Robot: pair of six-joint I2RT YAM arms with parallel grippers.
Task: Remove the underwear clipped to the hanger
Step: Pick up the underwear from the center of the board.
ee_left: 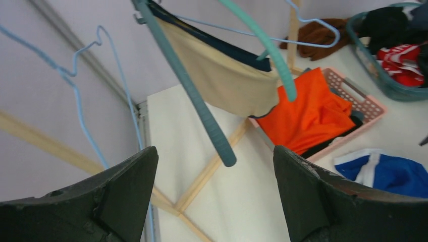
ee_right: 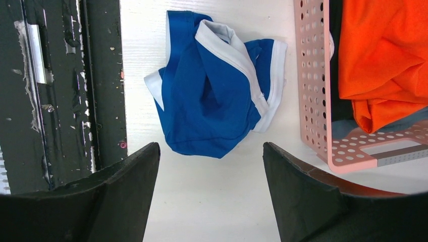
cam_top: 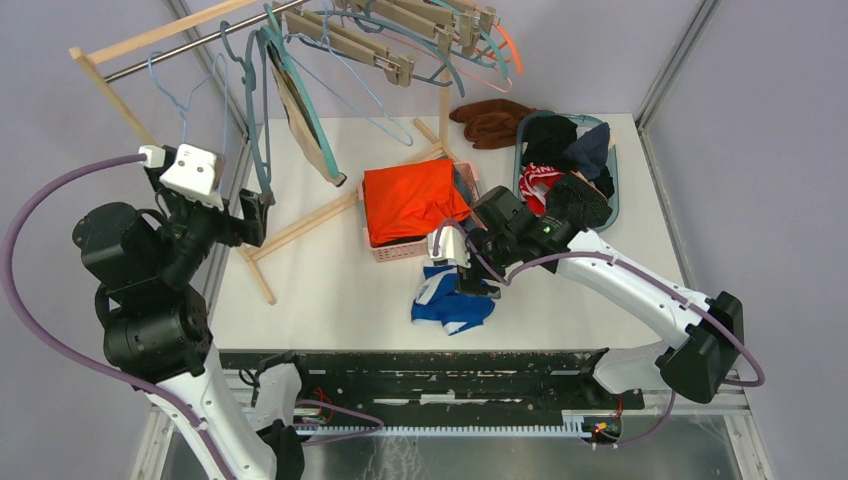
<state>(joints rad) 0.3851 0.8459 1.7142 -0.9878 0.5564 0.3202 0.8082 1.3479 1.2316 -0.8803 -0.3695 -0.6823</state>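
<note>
Wide and empty, the left tool [ee_left: 214,154] is nearer the clipped beige underwear [ee_left: 222,80], hanging at its twelve o'clock.

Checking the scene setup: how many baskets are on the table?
2. A pink basket, central, holds the orange garment; a teal basket of mixed clothes stands at the far right. No others show.
</note>
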